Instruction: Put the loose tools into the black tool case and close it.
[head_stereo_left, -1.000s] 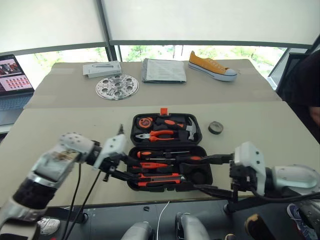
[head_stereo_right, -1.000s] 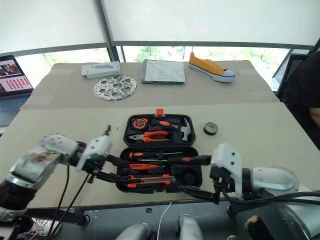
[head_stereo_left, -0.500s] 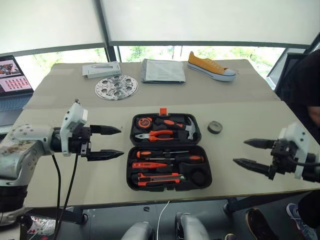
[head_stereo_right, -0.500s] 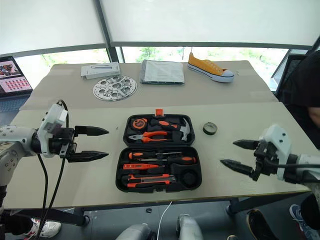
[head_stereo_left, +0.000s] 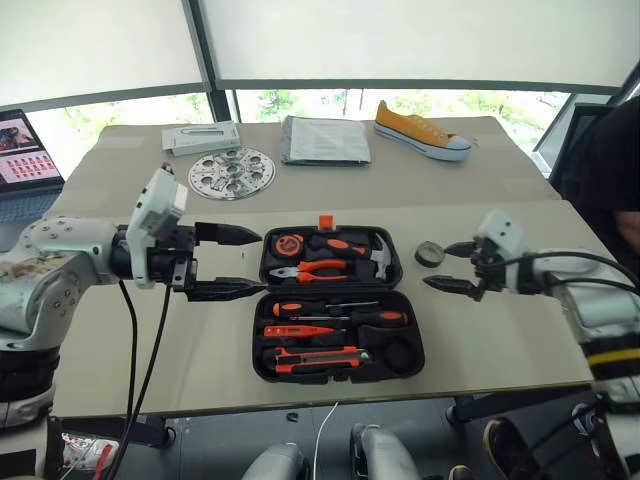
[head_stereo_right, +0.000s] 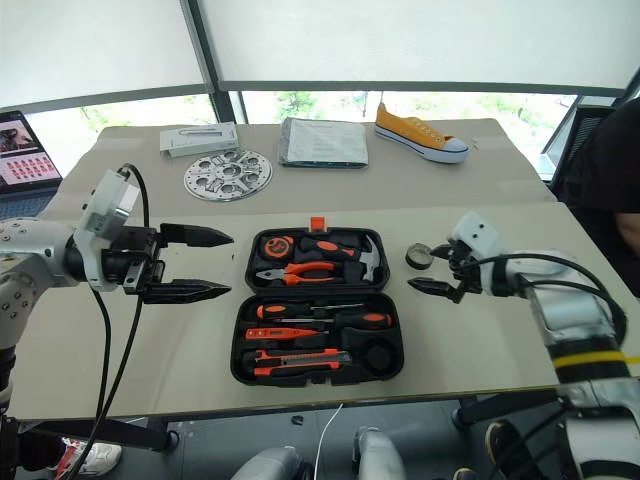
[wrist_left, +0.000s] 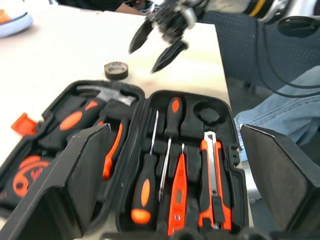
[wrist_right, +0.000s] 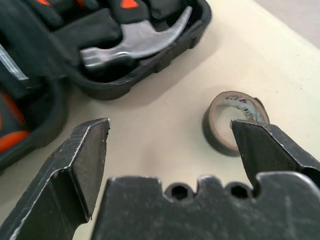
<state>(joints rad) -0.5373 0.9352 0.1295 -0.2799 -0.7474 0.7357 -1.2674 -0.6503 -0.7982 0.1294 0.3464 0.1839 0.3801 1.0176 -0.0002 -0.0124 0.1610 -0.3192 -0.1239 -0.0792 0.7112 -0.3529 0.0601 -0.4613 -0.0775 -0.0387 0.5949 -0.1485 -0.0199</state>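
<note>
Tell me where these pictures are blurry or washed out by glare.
Left eye view: the window strip behind the table is blown out white, while the open black plastic tool case stays crisp. Right wrist view: the steel hammer head looks soft, and the small dark tape roll is sharper. Left wrist view: the other gripper at the top is blurred.

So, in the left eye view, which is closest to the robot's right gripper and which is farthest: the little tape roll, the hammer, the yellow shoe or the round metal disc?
From the right gripper:
1. Tape roll, on the table right beside its fingertips.
2. Hammer, in the right end of the open case's far half.
3. Yellow shoe, at the table's far edge.
4. Metal disc, far across on the left.
</note>
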